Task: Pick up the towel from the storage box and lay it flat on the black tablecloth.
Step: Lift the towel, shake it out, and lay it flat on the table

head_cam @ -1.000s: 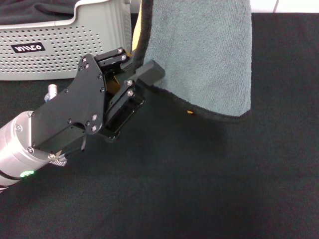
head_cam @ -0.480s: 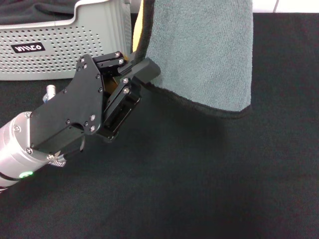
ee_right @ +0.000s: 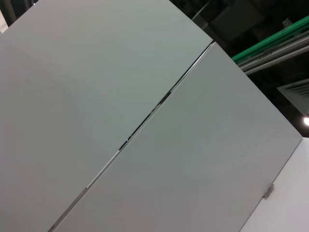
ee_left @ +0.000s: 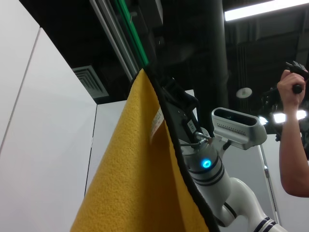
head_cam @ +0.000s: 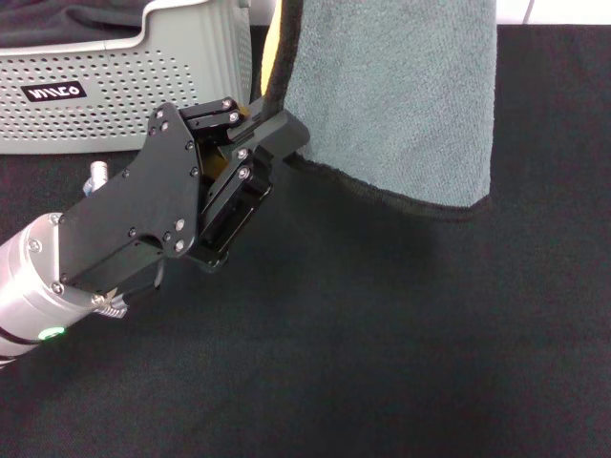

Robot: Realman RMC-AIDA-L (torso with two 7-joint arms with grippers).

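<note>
Hanging from above the head view's top edge, the towel drapes down over the black tablecloth, grey-blue fleece facing the camera, its black-hemmed lower edge sagging from about 9 o'clock down toward 4 o'clock of the cloth. A yellow reverse side shows along its left edge; the left wrist view sees that yellow face up close, black hem running along it. Whether the lower hem touches the tablecloth cannot be told.

Left gripper reaches in from 8 o'clock of the scene, angled toward 1 o'clock, its fingers set at the towel's left hem. They look closed around that edge, with a strip of yellow showing between them.

Storage box sits at 10 o'clock, just behind the left arm, label facing forward, something dark inside it.

Right gripper: not seen in the head view; its wrist camera shows only pale wall panels, but it is shut.
</note>
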